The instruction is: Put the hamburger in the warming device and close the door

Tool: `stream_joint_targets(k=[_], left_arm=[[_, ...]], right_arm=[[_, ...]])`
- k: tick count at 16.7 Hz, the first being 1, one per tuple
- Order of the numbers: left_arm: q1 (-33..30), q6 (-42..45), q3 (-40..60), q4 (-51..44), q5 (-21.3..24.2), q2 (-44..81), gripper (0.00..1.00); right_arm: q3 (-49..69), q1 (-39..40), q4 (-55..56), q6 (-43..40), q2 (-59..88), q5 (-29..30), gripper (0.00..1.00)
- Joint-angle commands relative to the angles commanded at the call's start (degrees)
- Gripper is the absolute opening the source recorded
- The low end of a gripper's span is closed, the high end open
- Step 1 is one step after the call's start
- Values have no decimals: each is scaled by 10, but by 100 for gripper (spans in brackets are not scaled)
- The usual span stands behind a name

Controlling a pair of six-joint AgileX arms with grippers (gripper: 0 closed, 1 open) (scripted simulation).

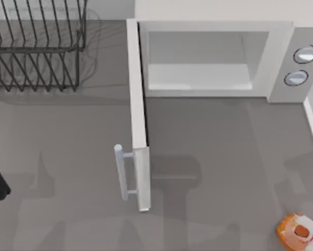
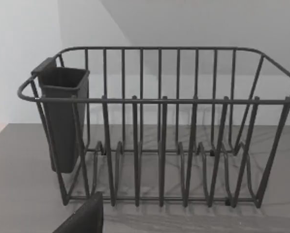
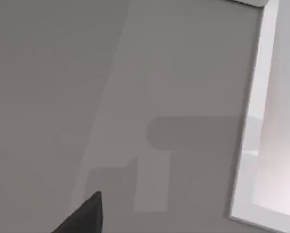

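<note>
Still untouched: hamburger [image 1: 298, 230] at table's [image 1: 67, 157] front right, microwave [image 1: 282, 57] cavity bare, door [image 1: 138, 120] swung wide. Cannot tell either gripper's state.

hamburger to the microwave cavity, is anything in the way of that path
Nothing visible blocks it. The hamburger lies at the table's near right corner, the door is swung fully open to the left, and bare table runs from the hamburger up to the microwave and its open cavity.
</note>
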Motion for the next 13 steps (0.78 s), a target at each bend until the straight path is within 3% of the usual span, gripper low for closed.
stream_joint_targets(k=[7, 13], left_arm=[[0, 0, 0, 0, 0, 0, 100], [0, 0, 0, 0, 0, 0, 100]], right_arm=[[175, 98, -204, -48, 299, 4, 100], [255, 145, -305, -70, 448, 6, 100]])
